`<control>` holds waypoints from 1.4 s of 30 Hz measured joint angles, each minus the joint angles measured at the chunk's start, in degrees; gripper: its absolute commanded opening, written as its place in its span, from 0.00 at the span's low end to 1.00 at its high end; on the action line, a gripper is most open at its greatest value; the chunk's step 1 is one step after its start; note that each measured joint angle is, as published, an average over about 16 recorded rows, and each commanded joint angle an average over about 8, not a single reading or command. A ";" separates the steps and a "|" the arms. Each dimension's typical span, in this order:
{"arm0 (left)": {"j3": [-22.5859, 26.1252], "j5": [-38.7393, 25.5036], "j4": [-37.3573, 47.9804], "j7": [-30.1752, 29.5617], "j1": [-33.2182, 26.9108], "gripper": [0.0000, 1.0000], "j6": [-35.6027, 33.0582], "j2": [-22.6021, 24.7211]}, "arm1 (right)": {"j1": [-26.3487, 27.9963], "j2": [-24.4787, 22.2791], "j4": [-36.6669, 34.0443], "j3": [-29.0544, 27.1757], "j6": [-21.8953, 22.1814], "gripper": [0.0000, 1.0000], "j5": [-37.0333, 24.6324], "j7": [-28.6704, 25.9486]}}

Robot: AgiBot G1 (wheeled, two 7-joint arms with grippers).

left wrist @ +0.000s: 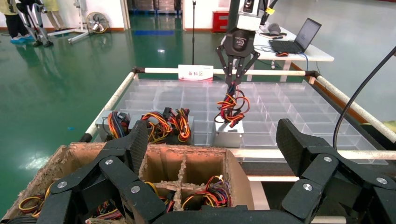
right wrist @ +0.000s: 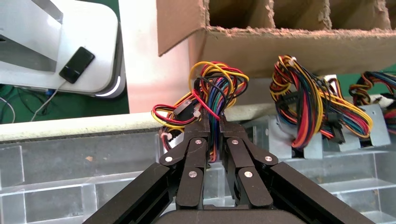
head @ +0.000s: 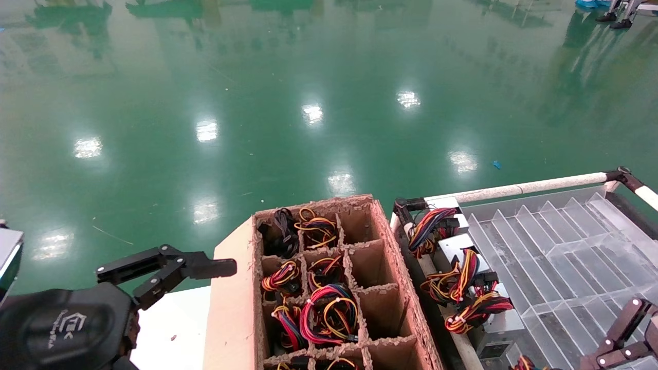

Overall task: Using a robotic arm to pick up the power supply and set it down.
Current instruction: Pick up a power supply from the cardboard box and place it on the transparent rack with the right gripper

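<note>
The right gripper's (right wrist: 212,122) fingers pinch the power supply's (left wrist: 227,134) wires over the clear tray (left wrist: 299,109); left fingers (left wrist: 133,144) wide.

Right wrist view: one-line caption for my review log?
Right gripper fingers shut on the power supply's wire bundle above the clear tray.

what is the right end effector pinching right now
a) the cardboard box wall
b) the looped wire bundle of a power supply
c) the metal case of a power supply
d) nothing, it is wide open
b: in the right wrist view the right end effector is closed on the wire bundle; the left wrist view shows the power supply below it on the clear tray.
</note>
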State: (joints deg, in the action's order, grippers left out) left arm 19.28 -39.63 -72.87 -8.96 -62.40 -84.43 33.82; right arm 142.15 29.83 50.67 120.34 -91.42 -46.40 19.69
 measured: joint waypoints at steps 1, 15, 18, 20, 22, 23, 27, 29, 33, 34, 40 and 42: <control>0.00 0.00 0.00 0.00 0.00 1.00 0.00 0.00 | 0.21 0.12 -0.18 0.61 0.02 0.00 0.43 0.22; 0.02 0.01 0.00 0.01 0.00 1.00 0.01 -0.01 | 0.49 1.94 -5.08 7.05 0.75 0.00 4.48 3.51; 0.02 0.01 0.00 0.01 -0.01 1.00 0.01 -0.01 | -0.07 2.34 -6.26 7.74 0.88 0.00 5.35 4.22; 0.02 0.02 0.00 0.01 0.00 1.00 0.01 -0.01 | -0.50 2.58 -6.96 8.09 0.93 0.08 5.94 4.65; 0.02 0.02 0.00 0.01 0.00 1.00 0.01 -0.01 | -0.94 2.79 -7.62 8.39 0.98 0.32 6.63 5.00; 0.02 0.02 0.00 0.01 0.00 1.00 0.01 -0.01 | -1.14 2.88 -7.93 8.51 0.99 0.44 6.95 5.15; 0.02 0.02 0.01 0.02 0.00 1.00 0.02 -0.01 | -1.70 3.14 -8.87 8.84 1.01 0.92 7.99 5.55; 0.02 0.03 0.01 0.02 0.00 1.00 0.02 -0.01 | -1.86 3.19 -9.17 8.93 1.01 1.00 8.38 5.65; 0.02 0.03 0.02 0.02 0.01 1.00 0.02 -0.01 | -2.02 3.22 -9.44 9.00 1.01 1.00 8.82 5.69; 0.02 0.03 0.02 0.02 0.01 1.00 0.02 -0.01 | -2.05 3.22 -9.47 9.01 1.02 1.00 8.88 5.69; 0.02 0.04 0.02 0.02 0.01 1.00 0.03 -0.02 | -2.01 3.20 -9.34 8.94 1.00 1.00 8.68 5.67; 0.02 0.04 0.02 0.02 0.01 1.00 0.03 -0.02 | -1.97 3.19 -9.27 8.90 0.99 1.00 8.56 5.67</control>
State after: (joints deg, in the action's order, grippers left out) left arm 19.30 -39.59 -72.85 -8.94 -62.39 -84.41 33.80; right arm 140.18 33.01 41.40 129.25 -90.43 -37.84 25.36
